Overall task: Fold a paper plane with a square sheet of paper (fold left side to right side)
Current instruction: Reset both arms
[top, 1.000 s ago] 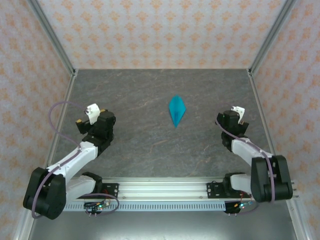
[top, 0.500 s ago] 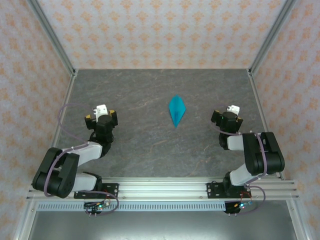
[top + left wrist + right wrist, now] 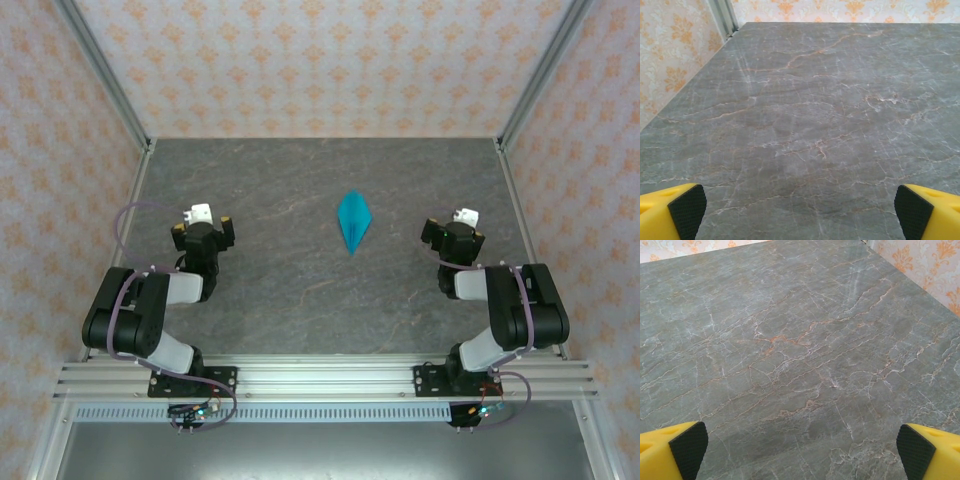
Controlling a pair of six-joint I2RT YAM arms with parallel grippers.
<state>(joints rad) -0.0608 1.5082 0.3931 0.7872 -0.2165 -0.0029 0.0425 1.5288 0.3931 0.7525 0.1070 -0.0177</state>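
Our paper plane (image 3: 354, 220) lies lengthwise far-to-near, sharp tip pointing toward us; left gripper (image 3: 800, 211) and right gripper (image 3: 801, 450) gape wide, empty.

Light even & diffuse, seems overhead; shadows faint & soft. Bench (image 3: 300, 190) mid-bright in top view, pic sharp, lines straight out to the corners. Left wrist view: pale sheen toward 12 o'clock, faint darker patch nr 6 o'clock. Right wrist view: sheen toward 1 o'clock. Both wrist views slightly soft at far edge.
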